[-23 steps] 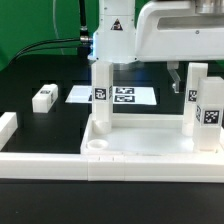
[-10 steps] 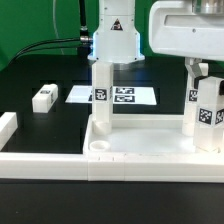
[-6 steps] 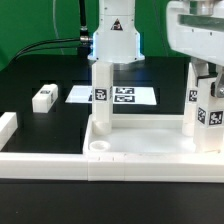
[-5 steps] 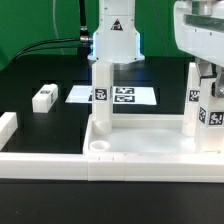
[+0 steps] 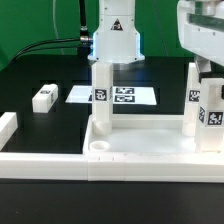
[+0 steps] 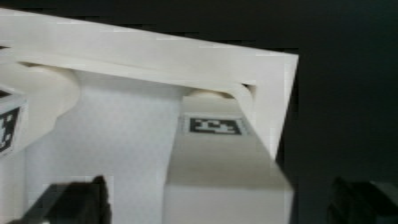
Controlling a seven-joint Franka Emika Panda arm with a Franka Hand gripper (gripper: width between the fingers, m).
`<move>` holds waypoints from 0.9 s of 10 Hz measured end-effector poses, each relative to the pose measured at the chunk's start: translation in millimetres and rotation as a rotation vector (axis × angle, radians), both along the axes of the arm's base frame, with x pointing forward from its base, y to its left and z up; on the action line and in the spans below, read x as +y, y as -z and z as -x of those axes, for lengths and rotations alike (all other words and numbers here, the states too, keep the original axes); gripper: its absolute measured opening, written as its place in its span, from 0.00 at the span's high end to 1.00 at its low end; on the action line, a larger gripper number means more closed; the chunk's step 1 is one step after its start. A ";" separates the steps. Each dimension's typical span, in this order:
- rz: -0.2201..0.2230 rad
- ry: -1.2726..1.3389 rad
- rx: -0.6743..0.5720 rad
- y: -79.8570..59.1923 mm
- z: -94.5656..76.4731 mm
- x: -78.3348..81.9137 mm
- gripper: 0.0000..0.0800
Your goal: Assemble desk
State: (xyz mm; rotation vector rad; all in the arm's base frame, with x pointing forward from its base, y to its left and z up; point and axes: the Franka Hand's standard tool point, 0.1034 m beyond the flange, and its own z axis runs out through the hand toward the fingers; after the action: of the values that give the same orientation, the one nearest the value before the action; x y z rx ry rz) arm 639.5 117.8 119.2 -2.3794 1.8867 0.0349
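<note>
At the desk [image 6: 143,60] corner, gripper [image 6: 222,200] straddles a leg [image 6: 222,150], gaps both sides.

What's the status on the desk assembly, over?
Fingers open, astride upright leg. Desk top holds three legs; fourth leg loose on table. Nothing in the way.

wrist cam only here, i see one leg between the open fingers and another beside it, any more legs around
observer: yes, a third leg stands in the desk top, toward the exterior view's left.
operator: and the last one
observer: the fourth leg lies loose on the table, to the exterior view's left of the marker board.
operator: any spot free for it
observer: the near corner socket on the exterior view's left has no leg in it.
</note>
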 end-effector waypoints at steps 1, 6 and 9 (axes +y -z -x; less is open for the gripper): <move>0.003 -0.095 -0.009 0.3 0.3 1.1 0.20; 0.020 -0.425 -0.039 1.0 0.6 -1.0 0.19; 0.057 -0.740 -0.063 4.6 -0.2 -2.5 0.19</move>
State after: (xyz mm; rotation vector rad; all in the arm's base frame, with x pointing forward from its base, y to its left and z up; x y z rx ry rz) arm 639.7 115.3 114.5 -2.9222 0.8983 -0.0360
